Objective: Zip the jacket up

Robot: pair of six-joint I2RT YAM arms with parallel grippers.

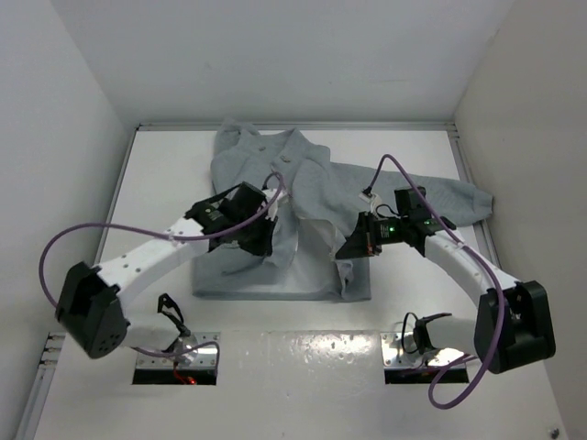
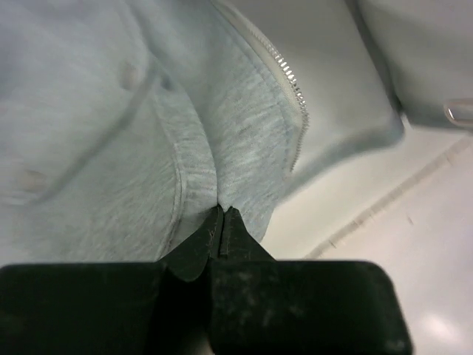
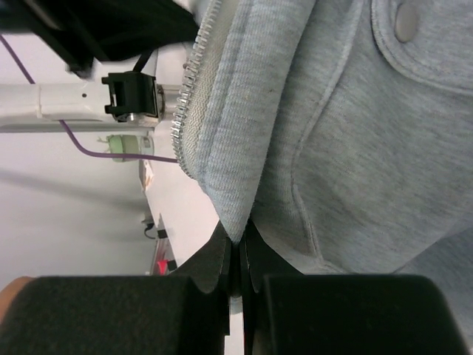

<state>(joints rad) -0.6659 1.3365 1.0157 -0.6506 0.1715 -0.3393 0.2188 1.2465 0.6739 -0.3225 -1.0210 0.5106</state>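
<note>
The light grey jacket (image 1: 275,197) lies on the white table, its front open at the bottom with the white lining showing. My left gripper (image 1: 266,240) is shut on a fold of the jacket's left front panel (image 2: 244,159) beside the metal zipper teeth (image 2: 292,81). My right gripper (image 1: 353,249) is shut on a fold of the right front panel (image 3: 244,170), next to its zipper teeth (image 3: 188,81). Both panels are lifted a little at the grip. A flap pocket with a snap (image 3: 405,22) shows in the right wrist view. The zipper slider is not visible.
The table (image 1: 514,165) is walled in white at the back and sides. The right sleeve (image 1: 449,197) stretches toward the right wall. Both arm bases (image 1: 174,353) stand at the near edge, with purple cables looping over the arms.
</note>
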